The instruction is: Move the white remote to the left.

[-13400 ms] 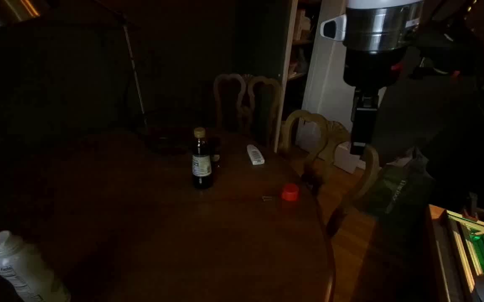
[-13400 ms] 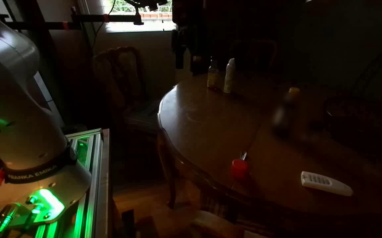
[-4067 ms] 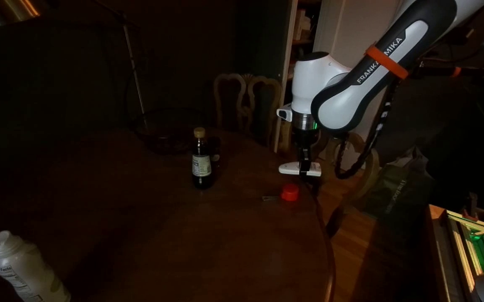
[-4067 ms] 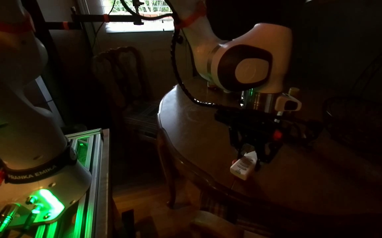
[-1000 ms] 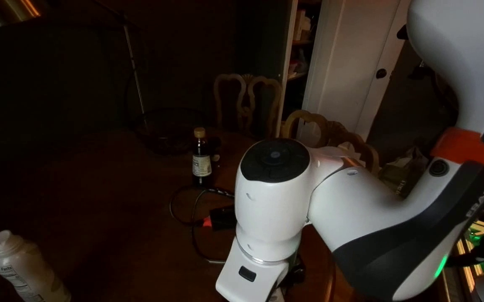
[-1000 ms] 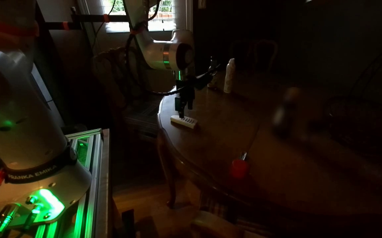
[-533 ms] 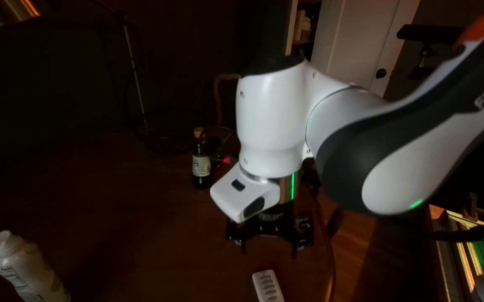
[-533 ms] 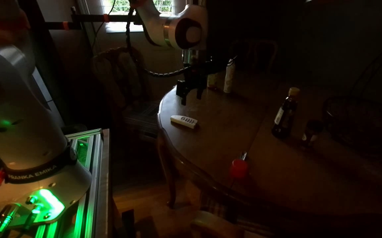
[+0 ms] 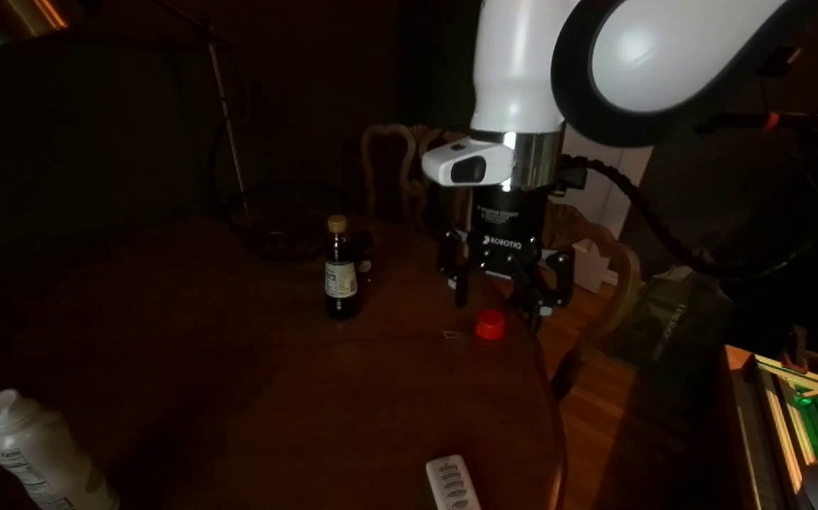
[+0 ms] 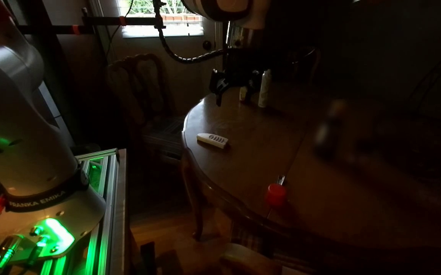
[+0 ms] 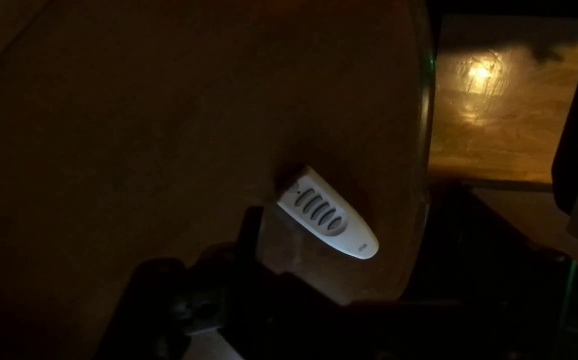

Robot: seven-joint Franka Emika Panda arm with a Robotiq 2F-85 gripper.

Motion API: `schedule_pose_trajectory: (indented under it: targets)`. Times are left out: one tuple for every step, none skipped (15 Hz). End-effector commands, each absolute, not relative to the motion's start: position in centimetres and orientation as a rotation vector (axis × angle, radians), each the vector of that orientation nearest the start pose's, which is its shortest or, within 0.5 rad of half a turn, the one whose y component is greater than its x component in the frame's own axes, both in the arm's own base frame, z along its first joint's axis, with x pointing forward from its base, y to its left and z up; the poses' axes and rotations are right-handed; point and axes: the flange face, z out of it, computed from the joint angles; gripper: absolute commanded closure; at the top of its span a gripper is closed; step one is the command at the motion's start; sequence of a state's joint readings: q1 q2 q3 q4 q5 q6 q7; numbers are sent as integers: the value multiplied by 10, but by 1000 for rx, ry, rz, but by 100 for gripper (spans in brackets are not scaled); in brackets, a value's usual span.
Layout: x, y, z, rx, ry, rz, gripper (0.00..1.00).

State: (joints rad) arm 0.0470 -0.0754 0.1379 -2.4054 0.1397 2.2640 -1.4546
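Observation:
The white remote lies flat on the dark wooden table, cut off by the bottom of the frame in an exterior view. It shows whole, near the table's curved edge, in an exterior view and in the wrist view, buttons up. My gripper is open with its fingers spread and nothing between them. It hangs above the table, apart from the remote, and also shows dark in an exterior view. In the wrist view its fingers are dark shapes at the lower part of the frame.
A red cap and a small clip lie near the table edge, below the gripper. A dark bottle stands further in on the table. A white bottle also stands on it. Wooden chairs stand around the table.
The remote was carried in the gripper from beyond the red cap to its present spot and let go. Since then the gripper has opened, risen and moved back; the remote has stayed put.

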Motion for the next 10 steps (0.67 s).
schedule_pose_trajectory:
  targets:
    - [445,42,355,-2327,-1866,-40,0]
    - [443,28,359,-2371,-1800,-60,0]
    - [442,17,362,-2416,-1739,-99,0]
    - [457,30,356,-2356,-1856,-58,0]
    - [455,20,360,-2384,-1816,-76,0]
    - [453,14,362,-2400,-1793,-87,0]
    - [451,12,363,-2407,-1783,-90,0]
    - [450,13,363,-2410,-1777,-90,0]
    - [450,14,363,-2412,-1775,-90,0]
    - [450,14,363,-2412,-1774,-89,0]
